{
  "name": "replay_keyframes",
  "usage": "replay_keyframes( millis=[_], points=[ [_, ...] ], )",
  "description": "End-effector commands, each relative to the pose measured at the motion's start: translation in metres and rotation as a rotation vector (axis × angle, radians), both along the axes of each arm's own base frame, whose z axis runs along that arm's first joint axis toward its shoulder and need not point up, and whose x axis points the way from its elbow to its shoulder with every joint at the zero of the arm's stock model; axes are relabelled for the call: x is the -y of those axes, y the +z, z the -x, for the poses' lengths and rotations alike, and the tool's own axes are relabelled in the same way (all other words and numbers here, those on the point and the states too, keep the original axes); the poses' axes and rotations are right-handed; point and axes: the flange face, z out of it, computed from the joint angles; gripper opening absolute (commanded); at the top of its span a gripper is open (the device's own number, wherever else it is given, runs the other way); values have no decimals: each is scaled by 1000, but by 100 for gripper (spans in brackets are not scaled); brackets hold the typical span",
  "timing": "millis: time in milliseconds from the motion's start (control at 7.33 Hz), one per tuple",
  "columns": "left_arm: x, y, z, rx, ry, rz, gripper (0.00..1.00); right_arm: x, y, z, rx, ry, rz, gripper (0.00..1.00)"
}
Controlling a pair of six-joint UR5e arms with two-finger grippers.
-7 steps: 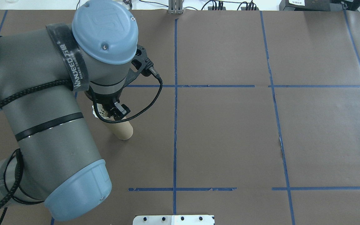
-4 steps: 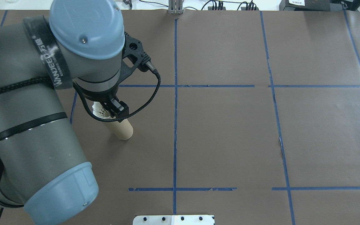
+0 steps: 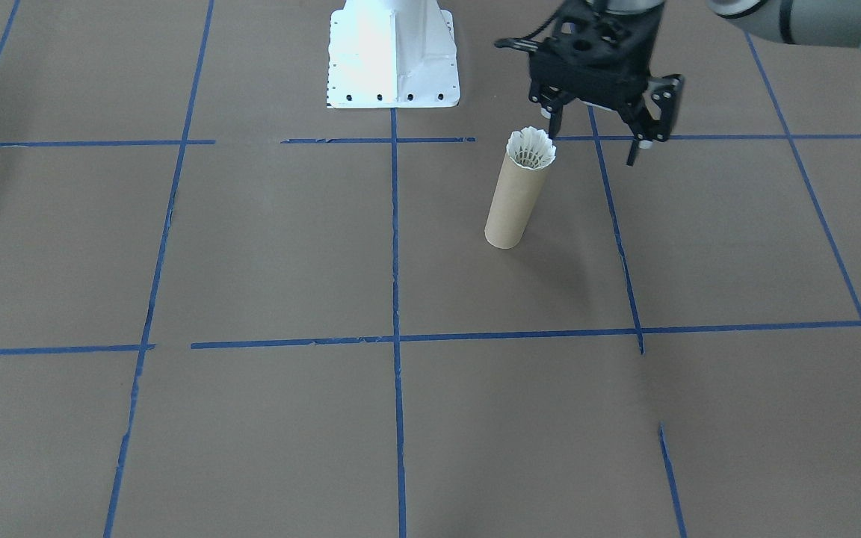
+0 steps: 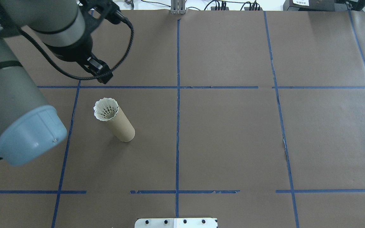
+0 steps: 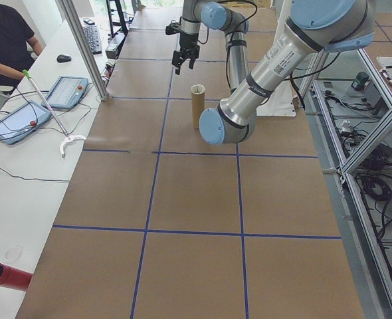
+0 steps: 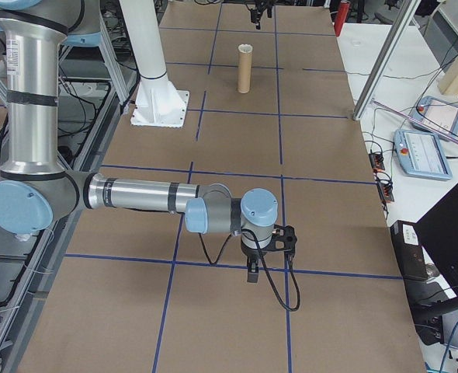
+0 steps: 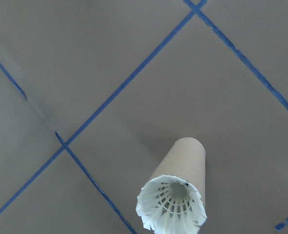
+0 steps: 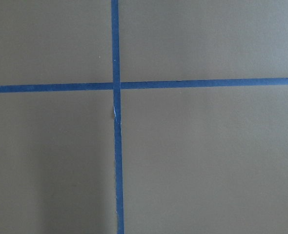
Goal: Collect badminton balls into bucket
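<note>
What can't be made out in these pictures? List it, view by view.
- shuttlecock: its cork tip is hidden inside the bucket in every view.
- Bucket's inside below the feathers: blocked by the shuttlecock.
- right claw: seen only in the exterior right view, too small to tell open or shut.
- left claw: open, but largely hidden by its wrist in the overhead view.

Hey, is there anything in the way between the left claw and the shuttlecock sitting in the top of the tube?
Nothing visible. The left claw hangs open, up and off to one side of the tube, with only bare table between them. The shuttlecock sits in the tube's mouth, feathers flaring above the rim, uncovered.
</note>
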Motion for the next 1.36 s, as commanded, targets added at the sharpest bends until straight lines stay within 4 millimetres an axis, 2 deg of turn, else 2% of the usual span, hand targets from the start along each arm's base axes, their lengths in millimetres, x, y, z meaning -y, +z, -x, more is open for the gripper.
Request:
replay_keyframes(
  millis=[0, 136, 409, 545, 682, 955, 1091, 1227],
  points=[
    [60, 92, 50, -87, -63, 87, 100, 0, 0, 0, 0, 0, -1, 100],
    [92, 122, 81, -86, -115, 166, 100, 0, 0, 0, 0, 0, 1, 100],
    [106, 195, 156, -70, -114, 211, 100, 0, 0, 0, 0, 0, 1, 100],
    [109, 244, 204, -31, -102, 212, 100, 0, 0, 0, 0, 0, 1, 100],
    [100, 289, 233, -11, -126, 268, 100, 0, 0, 0, 0, 0, 1, 100],
    [57, 383, 264, -83, -152, 430, 100, 0, 0, 0, 0, 0, 1, 100],
    [40, 416, 279, -94, -173, 430, 100, 0, 0, 0, 0, 0, 1, 100],
    [19, 453, 284, -95, -181, 436, 100, 0, 0, 0, 0, 0, 1, 100]
  ],
)
